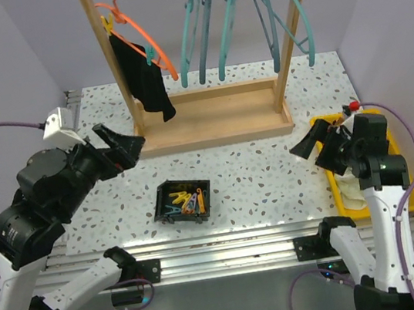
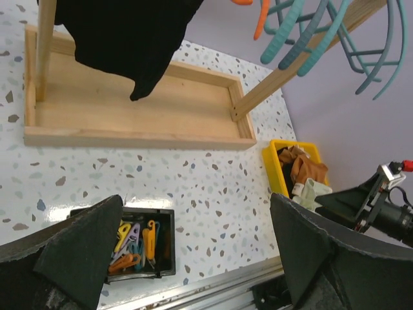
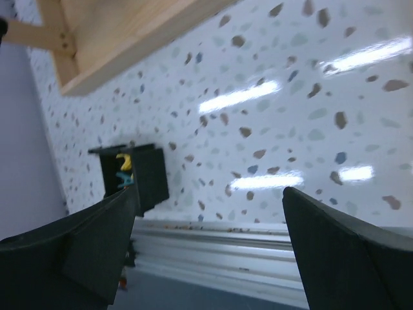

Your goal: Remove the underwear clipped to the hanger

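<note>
Hanging black underwear [image 1: 142, 75], clipped to orange hanger [image 1: 144, 36] on wooden rack [image 1: 217, 118], far L of counter [image 1: 256, 171]. Cream-white brief [image 1: 350, 192] lies in yellow bin [image 1: 408, 172], R edge, beside R arm. L tool [image 1: 123, 140] & R tool [image 1: 321, 136]: both spread wide, nothing pinched.

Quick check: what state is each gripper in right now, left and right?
Left gripper: open, holding nothing.
Right gripper: open, holding nothing.
</note>
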Controlling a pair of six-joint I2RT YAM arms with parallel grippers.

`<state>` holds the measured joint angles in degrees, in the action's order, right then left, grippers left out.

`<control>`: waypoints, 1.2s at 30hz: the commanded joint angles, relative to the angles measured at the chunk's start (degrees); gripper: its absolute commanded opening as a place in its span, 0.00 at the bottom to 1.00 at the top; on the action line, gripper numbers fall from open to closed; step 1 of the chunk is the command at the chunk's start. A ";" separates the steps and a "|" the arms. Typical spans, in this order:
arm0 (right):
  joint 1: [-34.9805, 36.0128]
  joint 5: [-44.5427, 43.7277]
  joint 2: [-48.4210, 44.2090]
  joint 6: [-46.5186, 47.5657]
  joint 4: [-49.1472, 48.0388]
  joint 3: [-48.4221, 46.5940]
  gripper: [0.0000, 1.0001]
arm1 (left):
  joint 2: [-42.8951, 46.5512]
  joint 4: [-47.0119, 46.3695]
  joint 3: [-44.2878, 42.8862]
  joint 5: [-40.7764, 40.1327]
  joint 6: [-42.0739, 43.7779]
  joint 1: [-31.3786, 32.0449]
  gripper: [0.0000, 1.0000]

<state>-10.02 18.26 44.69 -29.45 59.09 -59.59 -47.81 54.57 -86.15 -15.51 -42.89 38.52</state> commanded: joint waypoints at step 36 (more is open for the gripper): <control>19.86 12.50 -0.22 13.72 13.86 0.53 0.98 | -49.04 -6.15 -43.22 -16.66 4.05 -1.43 1.00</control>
<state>9.41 31.75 43.94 -16.99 73.43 -58.65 -94.48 48.40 -126.80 -29.80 -40.36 37.87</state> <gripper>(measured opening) 0.982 0.997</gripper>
